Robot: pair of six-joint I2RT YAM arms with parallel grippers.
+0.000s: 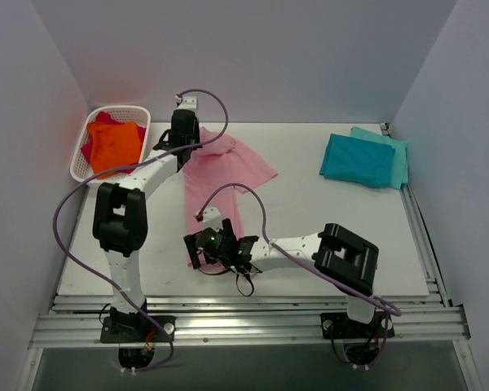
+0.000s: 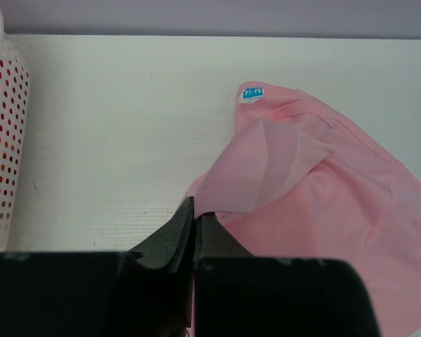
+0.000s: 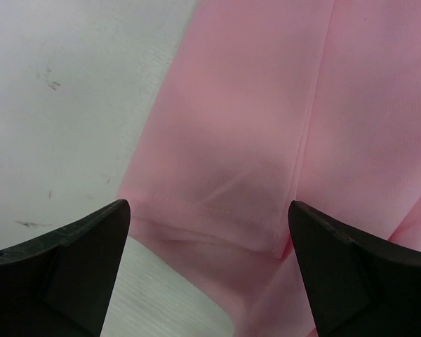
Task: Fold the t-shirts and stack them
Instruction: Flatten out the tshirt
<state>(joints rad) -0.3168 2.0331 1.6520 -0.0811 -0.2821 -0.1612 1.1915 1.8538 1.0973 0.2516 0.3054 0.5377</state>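
The light pink t-shirt [image 1: 220, 175] lies partly folded on the table, running from the back centre toward the front. My left gripper [image 1: 182, 135] is at its far left corner, shut on a fold of the pink fabric [image 2: 224, 193]; its jaws pinch the cloth edge. A neck label [image 2: 251, 93] shows near the collar. My right gripper [image 1: 205, 244] is open over the shirt's near hem [image 3: 217, 210], one finger on each side. The folded teal shirt [image 1: 357, 160] lies on a lighter turquoise one [image 1: 395, 155] at the back right.
A white perforated basket [image 1: 144, 114] at the back left holds orange [image 1: 114, 145] and red clothes. Its wall shows at the left edge of the left wrist view [image 2: 3, 140]. Purple cables loop over both arms. White walls enclose the table.
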